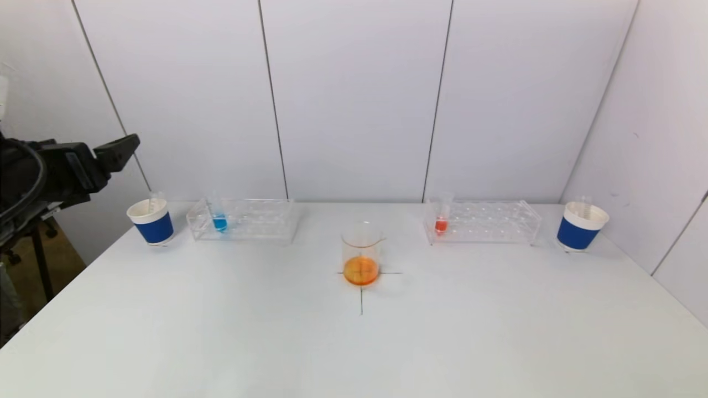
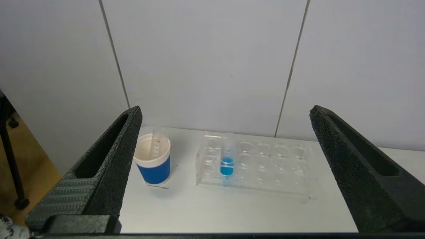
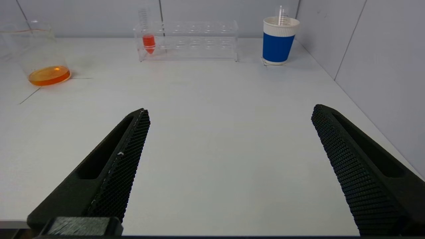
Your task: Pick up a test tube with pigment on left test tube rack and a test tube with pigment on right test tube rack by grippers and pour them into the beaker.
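Observation:
The left test tube rack (image 1: pixel 243 220) of clear plastic holds a test tube with blue pigment (image 1: pixel 219 220) near its left end. The right test tube rack (image 1: pixel 482 222) holds a test tube with red pigment (image 1: pixel 441 221). Between them stands the glass beaker (image 1: pixel 361 255) with orange liquid at its bottom. My left gripper (image 2: pixel 225 111) hangs open and empty, raised off the table's left side, facing the blue test tube (image 2: pixel 227 159). My right gripper (image 3: pixel 229 109) is open and empty low over the near right of the table, far from the red test tube (image 3: pixel 148 39).
A blue-and-white paper cup (image 1: pixel 152 222) with an empty tube stands left of the left rack; another cup (image 1: pixel 581 226) stands right of the right rack. White walls close the back and right. A black cross (image 1: pixel 362 287) marks the table under the beaker.

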Controlling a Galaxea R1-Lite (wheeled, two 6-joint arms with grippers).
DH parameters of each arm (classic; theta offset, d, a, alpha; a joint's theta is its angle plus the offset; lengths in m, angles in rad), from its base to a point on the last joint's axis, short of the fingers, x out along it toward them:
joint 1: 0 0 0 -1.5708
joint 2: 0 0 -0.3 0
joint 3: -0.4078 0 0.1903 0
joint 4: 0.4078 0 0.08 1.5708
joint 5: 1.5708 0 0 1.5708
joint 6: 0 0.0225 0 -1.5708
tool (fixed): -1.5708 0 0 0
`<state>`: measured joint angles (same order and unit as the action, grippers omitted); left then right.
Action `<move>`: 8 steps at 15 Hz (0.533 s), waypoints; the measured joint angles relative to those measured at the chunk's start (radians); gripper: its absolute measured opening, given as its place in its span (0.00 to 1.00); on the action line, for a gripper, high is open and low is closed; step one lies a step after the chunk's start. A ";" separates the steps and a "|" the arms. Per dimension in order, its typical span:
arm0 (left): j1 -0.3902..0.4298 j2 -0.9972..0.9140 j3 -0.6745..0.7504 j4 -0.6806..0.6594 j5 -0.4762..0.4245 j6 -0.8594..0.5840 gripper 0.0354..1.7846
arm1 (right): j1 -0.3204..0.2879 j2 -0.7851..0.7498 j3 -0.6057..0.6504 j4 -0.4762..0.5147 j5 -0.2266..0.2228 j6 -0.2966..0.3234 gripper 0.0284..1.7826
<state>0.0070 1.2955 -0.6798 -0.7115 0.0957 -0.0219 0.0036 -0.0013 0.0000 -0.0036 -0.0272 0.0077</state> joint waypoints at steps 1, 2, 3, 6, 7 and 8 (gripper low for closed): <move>-0.002 -0.064 0.049 0.008 -0.003 0.000 0.99 | 0.000 0.000 0.000 0.000 0.000 0.000 0.99; -0.003 -0.125 0.096 0.021 -0.003 0.000 0.99 | 0.000 0.000 0.000 0.000 0.000 0.000 0.99; -0.003 -0.187 0.141 0.036 -0.002 0.002 0.99 | 0.000 0.000 0.000 0.000 0.000 0.000 0.99; -0.002 -0.386 0.260 0.121 0.001 0.007 0.99 | 0.000 0.000 0.000 0.000 0.000 0.000 0.99; -0.002 -0.454 0.289 0.164 0.001 0.009 0.99 | 0.000 0.000 0.000 0.000 0.000 0.000 0.99; -0.002 -0.527 0.311 0.217 0.000 0.009 0.99 | 0.000 0.000 0.000 0.000 0.000 0.000 0.99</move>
<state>0.0053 0.7687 -0.3683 -0.4940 0.0962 -0.0128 0.0036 -0.0013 0.0000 -0.0036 -0.0272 0.0077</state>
